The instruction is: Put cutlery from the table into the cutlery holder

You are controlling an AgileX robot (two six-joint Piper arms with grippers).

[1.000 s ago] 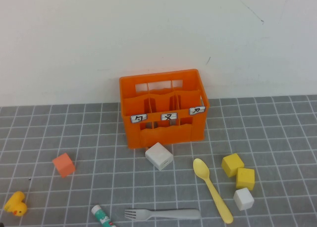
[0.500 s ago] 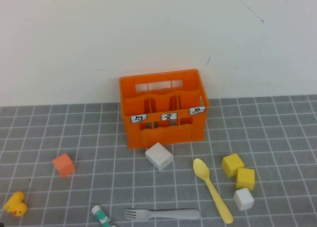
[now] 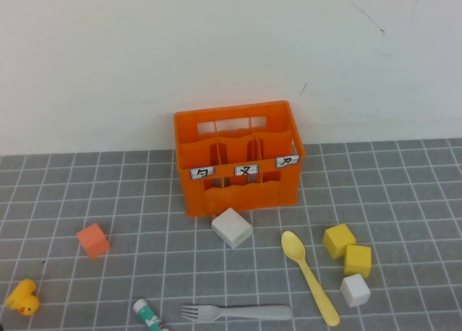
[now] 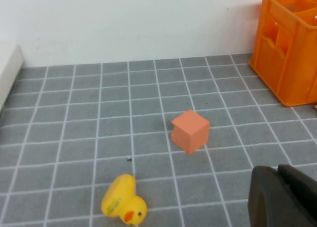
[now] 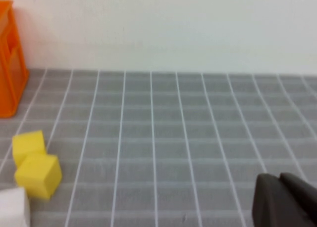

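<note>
The pale yellow spoon (image 3: 310, 276) lies on the grey grid table (image 3: 404, 201), right of centre near the front. The grey fork (image 3: 238, 313) lies at the front, tines to the left. The orange cutlery holder (image 3: 237, 156) stands at the back centre with three white labels; its corner shows in the left wrist view (image 4: 290, 44) and its edge in the right wrist view (image 5: 10, 59). Neither arm shows in the high view. My left gripper (image 4: 280, 172) is shut and empty, low over the table's left part. My right gripper (image 5: 281, 180) is shut and empty, over the table's right part.
A white block (image 3: 232, 227) sits before the crate. Two yellow cubes (image 3: 348, 250) and a white cube (image 3: 355, 290) lie right of the spoon. A small orange cube (image 3: 93, 240), a yellow duck (image 3: 23, 297) and a white-and-green tube (image 3: 149, 316) lie on the left.
</note>
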